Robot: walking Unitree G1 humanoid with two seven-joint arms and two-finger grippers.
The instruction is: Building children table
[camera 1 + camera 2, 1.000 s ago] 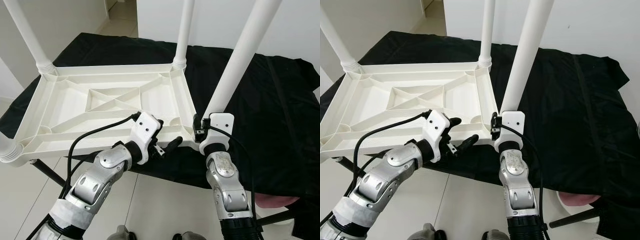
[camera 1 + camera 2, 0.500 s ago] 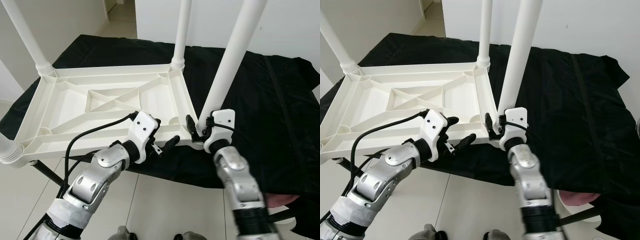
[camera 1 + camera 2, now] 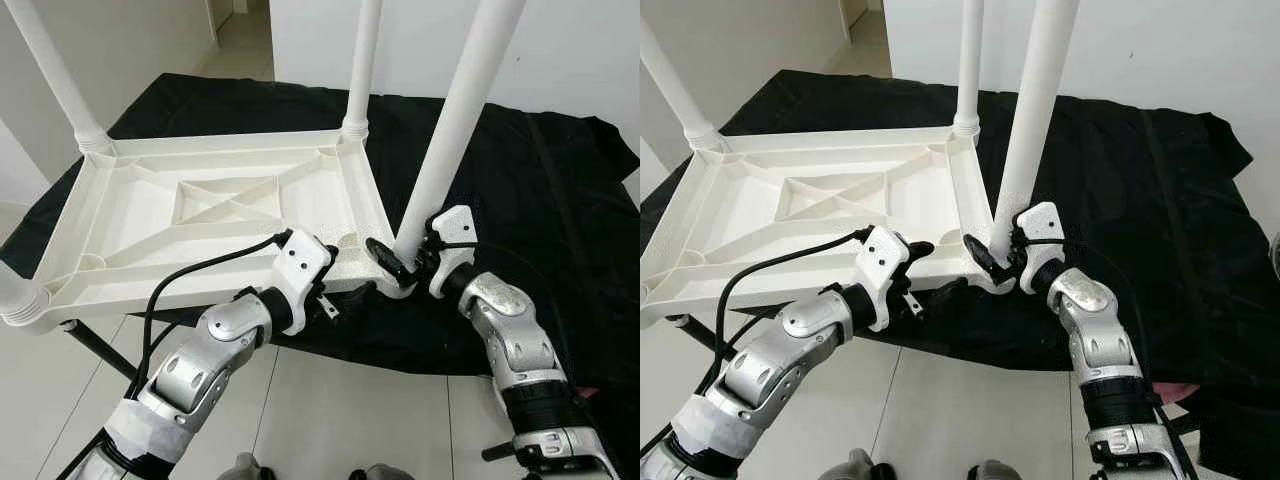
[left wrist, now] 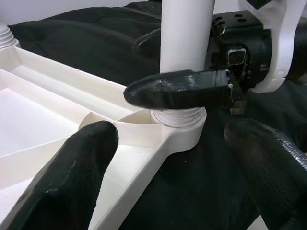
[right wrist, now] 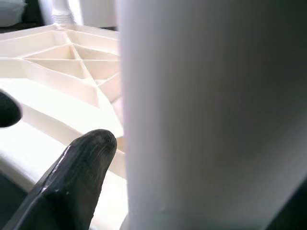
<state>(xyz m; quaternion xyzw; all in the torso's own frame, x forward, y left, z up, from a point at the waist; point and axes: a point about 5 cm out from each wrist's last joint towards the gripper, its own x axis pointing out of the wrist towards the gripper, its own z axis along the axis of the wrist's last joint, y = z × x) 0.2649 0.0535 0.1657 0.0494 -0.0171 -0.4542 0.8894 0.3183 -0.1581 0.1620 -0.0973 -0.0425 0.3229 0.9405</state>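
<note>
The white plastic tabletop [image 3: 200,215] lies upside down on a surface covered in black cloth. Its near right leg [image 3: 455,120] stands upright in the corner socket [image 4: 177,122]. My right gripper [image 3: 402,262] comes in from the right and is open around the base of this leg [image 5: 211,115], with one finger [image 4: 177,88] across its front. My left gripper [image 3: 340,282] is open at the tabletop's near rim, just left of that corner. One of its fingers [image 4: 76,167] is over the inside of the tabletop and the other [image 4: 268,163] is outside the rim.
Two more legs stand at the far right corner [image 3: 362,60] and far left corner [image 3: 55,75], and a leg base shows at the near left corner [image 3: 15,295]. Black cloth [image 3: 560,200] stretches to the right. White tiled floor [image 3: 330,400] lies below the near edge.
My right arm has swung from below the corner out to the right, and its wrist has turned so the fingers wrap the leg base sideways. The left gripper has shifted slightly right.
</note>
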